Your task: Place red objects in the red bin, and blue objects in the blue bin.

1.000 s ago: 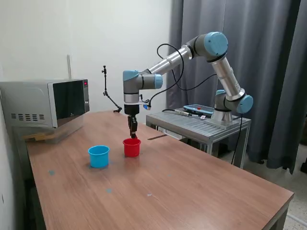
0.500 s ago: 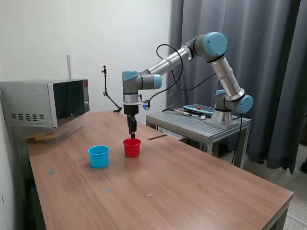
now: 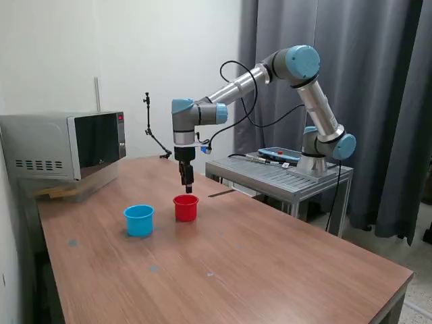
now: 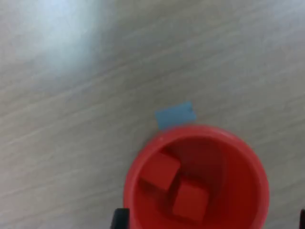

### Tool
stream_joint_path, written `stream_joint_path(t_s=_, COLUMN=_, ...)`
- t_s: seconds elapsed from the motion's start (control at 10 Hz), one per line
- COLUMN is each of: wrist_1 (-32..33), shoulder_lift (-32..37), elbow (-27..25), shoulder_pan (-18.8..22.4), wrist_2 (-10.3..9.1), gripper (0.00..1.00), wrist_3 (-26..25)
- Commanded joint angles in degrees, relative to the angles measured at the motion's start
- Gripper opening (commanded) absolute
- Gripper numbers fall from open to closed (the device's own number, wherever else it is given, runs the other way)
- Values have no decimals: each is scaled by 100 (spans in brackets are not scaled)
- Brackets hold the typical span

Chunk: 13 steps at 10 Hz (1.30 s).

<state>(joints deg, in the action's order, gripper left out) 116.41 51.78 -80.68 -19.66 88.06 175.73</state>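
Note:
The red cup (image 3: 185, 208) stands on the wooden table (image 3: 270, 270), with the light-blue cup (image 3: 139, 220) beside it toward the exterior view's left. My gripper (image 3: 188, 188) hangs straight above the red cup, clear of its rim. In the wrist view the red cup's rim (image 4: 200, 130) surrounds two red cubes (image 4: 159, 171) (image 4: 189, 200) lying side by side inside. The gripper (image 4: 211, 220) shows only as dark fingertips (image 4: 120, 219) set wide apart, open and empty. No dark-blue cubes are in view, and the blue cup's inside is hidden.
A microwave (image 3: 64, 145) stands at the table's far left in the exterior view. A metal stand (image 3: 283, 172) carries the arm's base at the right. A thin black tripod (image 3: 152, 128) stands behind. A small blue tape patch (image 4: 176, 115) lies on the table by the red cup.
The gripper has risen a little from just over the red cup's rim. The cups have not moved.

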Motion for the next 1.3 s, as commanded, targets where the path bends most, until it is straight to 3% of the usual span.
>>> stream_joint_path(t_s=0.0, wrist_1=-835, shoulder_lift=173, elbow=148, shoulder_pan=119, wrist_2=-17, gripper=100, wrist_3=695)
stream_joint_path(t_s=0.2, wrist_1=-1582, shoulder_lift=699, elbow=280, shoulder_pan=313, wrist_2=-314, gripper=100, wrist_3=1513)
stream_joint_path(t_s=0.3, wrist_1=-1821, shoulder_lift=963, elbow=342, shoulder_pan=357, wrist_2=-656, gripper=100, wrist_3=1839)
stream_joint_path(t_s=0.4, wrist_1=-2093, shoulder_lift=1183, elbow=473, shoulder_pan=358, wrist_2=-1024, gripper=100, wrist_3=1894)
stream_joint_path(t_s=0.5, wrist_1=-2313, shoulder_lift=1359, elbow=622, shoulder_pan=366, wrist_2=-1133, gripper=100, wrist_3=1852)
stream_joint_path(t_s=1.2, wrist_1=-3588, shoulder_lift=3178, elbow=406, shoulder_pan=472, wrist_2=-1028, gripper=100, wrist_3=1921)
